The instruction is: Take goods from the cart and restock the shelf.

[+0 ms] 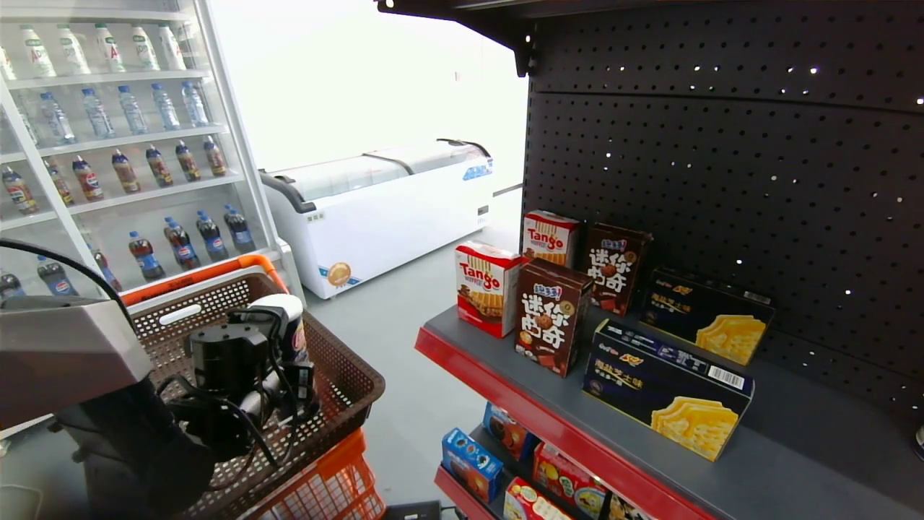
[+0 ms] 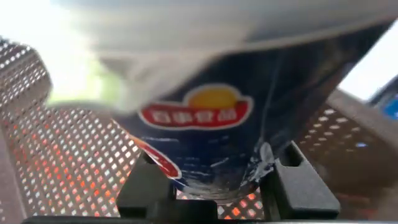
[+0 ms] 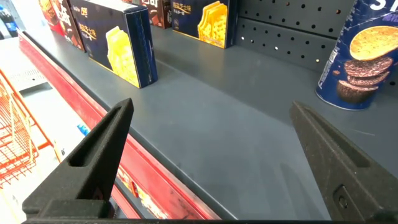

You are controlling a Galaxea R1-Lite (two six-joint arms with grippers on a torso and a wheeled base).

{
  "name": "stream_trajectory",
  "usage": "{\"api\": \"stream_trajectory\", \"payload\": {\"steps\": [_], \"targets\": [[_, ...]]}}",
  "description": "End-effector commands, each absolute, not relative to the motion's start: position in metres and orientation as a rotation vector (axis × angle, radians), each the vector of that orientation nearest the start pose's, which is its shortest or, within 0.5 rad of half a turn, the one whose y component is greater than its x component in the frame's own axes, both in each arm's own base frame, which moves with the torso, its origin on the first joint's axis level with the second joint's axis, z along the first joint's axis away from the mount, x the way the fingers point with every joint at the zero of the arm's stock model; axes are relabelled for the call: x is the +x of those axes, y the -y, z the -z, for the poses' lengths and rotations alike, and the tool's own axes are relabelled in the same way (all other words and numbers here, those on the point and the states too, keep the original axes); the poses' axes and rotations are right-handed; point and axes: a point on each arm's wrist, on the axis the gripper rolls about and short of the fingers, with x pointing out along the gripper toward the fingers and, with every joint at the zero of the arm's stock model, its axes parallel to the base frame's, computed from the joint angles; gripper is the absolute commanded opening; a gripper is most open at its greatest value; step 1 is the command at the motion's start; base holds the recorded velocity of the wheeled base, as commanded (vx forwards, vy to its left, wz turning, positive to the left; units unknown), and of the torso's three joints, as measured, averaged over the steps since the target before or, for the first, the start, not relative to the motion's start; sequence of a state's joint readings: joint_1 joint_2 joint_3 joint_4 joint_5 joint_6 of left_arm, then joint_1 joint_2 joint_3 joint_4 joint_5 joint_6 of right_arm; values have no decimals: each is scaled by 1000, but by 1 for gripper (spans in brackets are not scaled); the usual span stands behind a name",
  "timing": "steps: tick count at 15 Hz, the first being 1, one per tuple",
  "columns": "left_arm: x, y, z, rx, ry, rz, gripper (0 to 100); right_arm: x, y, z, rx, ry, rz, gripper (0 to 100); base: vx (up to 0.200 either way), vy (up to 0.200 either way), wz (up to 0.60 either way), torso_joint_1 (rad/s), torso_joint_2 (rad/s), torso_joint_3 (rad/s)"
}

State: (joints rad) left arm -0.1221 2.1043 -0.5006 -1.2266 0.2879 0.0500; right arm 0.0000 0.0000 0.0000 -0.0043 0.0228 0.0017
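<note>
In the head view my left gripper (image 1: 290, 347) is down inside the brown cart basket (image 1: 346, 375), shut on a blue chips can (image 1: 287, 325) with a white lid. The left wrist view shows that can (image 2: 217, 124) close up, clamped between my left gripper's (image 2: 221, 186) black fingers (image 2: 146, 186). My right gripper (image 3: 211, 109) hangs open over the grey shelf deck (image 3: 236, 137) with nothing between its fingers. Another blue chips can (image 3: 357, 56) stands upright on the deck beyond it.
The shelf (image 1: 794, 448) holds red-and-white wafer boxes (image 1: 485, 287), brown biscuit boxes (image 1: 552, 318) and dark blue cracker boxes (image 1: 668, 386), with bare deck to their right. The basket rides on an orange cart (image 1: 325, 484). A drinks fridge (image 1: 130, 144) and a chest freezer (image 1: 390, 209) stand behind.
</note>
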Motion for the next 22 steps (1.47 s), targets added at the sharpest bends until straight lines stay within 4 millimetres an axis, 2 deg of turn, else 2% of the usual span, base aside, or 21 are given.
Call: {"api": "stream_trajectory", "payload": {"steps": [1, 2, 3, 5, 7, 9, 12, 15, 17, 22], "targets": [[302, 34, -110, 91, -262, -31, 0, -23, -1, -76, 1, 5, -23, 100, 0, 0, 0, 0, 0, 0], [295, 35, -119, 90, -271, 7, 0, -23, -1, -76, 1, 5, -23, 100, 0, 0, 0, 0, 0, 0], [280, 40, -139, 84, -295, 88, 0, -23, -1, -76, 1, 5, -23, 100, 0, 0, 0, 0, 0, 0], [254, 40, -162, 76, -328, 175, 0, -23, -1, -76, 1, 5, -23, 100, 0, 0, 0, 0, 0, 0], [228, 37, -173, 80, -389, 226, 0, -23, -1, -76, 1, 5, -23, 100, 0, 0, 0, 0, 0, 0], [211, 41, -186, 79, -338, 269, 0, -23, -1, -76, 1, 5, -23, 100, 0, 0, 0, 0, 0, 0], [209, 46, -192, 80, -312, 310, 0, -23, -1, -76, 1, 5, -23, 100, 0, 0, 0, 0, 0, 0], [208, 48, -207, 56, -256, 433, 0, -23, -1, -76, 3, 5, -23, 100, 0, 0, 0, 0, 0, 0], [205, 50, -205, 38, -262, 552, 0, -23, -1, -76, 1, 5, -23, 100, 0, 0, 0, 0, 0, 0], [204, 54, -212, 35, -224, 613, 0, -23, -1, -76, 3, 5, -23, 100, 0, 0, 0, 0, 0, 0]]}}
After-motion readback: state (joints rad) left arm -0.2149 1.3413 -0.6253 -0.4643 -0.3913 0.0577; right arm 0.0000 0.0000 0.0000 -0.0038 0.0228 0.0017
